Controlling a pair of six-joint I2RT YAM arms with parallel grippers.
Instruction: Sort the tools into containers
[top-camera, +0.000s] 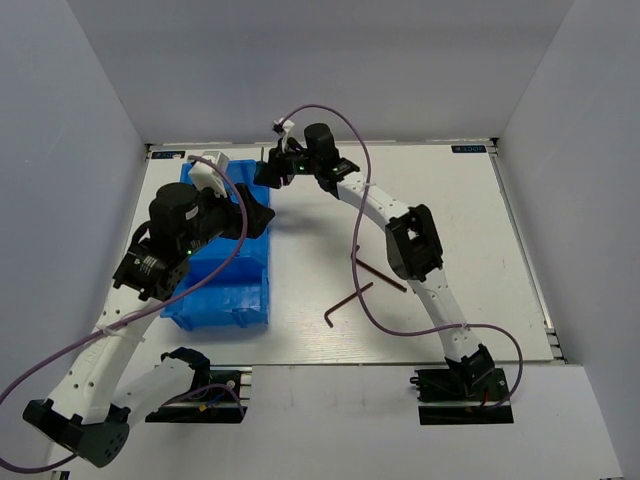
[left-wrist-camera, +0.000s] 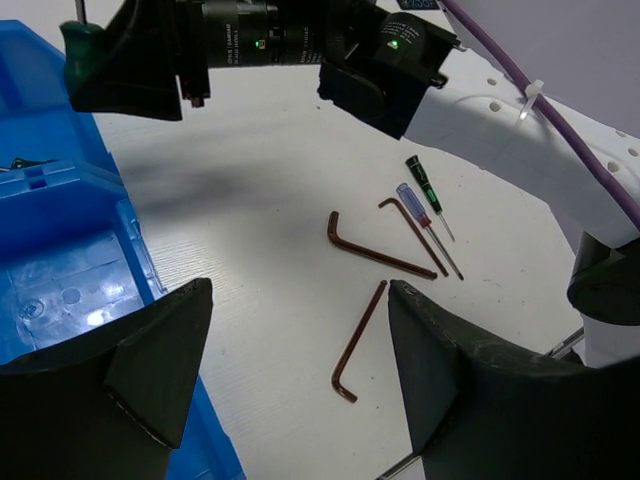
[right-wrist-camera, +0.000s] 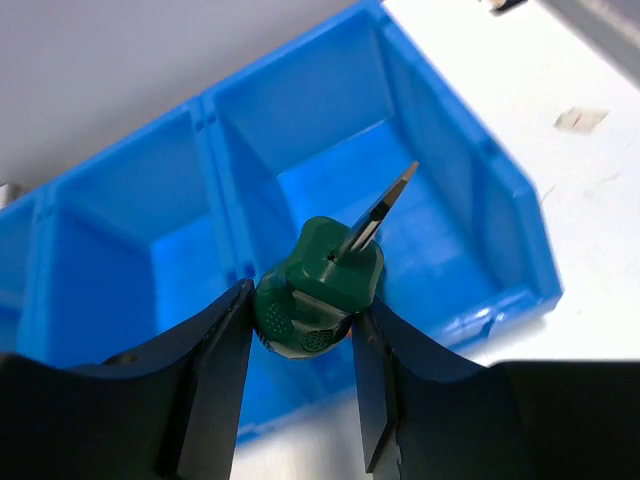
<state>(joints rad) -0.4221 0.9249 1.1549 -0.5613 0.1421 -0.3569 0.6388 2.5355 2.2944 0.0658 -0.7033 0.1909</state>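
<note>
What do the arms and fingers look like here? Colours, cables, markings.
Left arm and right arm: white perforated links, black joint motors. A purple cable runs along each, zip-tied on. Small green lights glow near the wrists. Fingers are black, wedge-shaped.

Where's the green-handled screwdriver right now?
The green-handled screwdriver is clamped in the right claw, center of right wrist view, over a blue bin compartment.

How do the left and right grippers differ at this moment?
The left gripper is open and empty; the right gripper is shut on a green-handled screwdriver. The left gripper looks down on the table, where hex keys lie loose beside the blue bin; the right gripper hangs over one of the bin's compartments. Both have dark fingers and are close to the bin.
</note>
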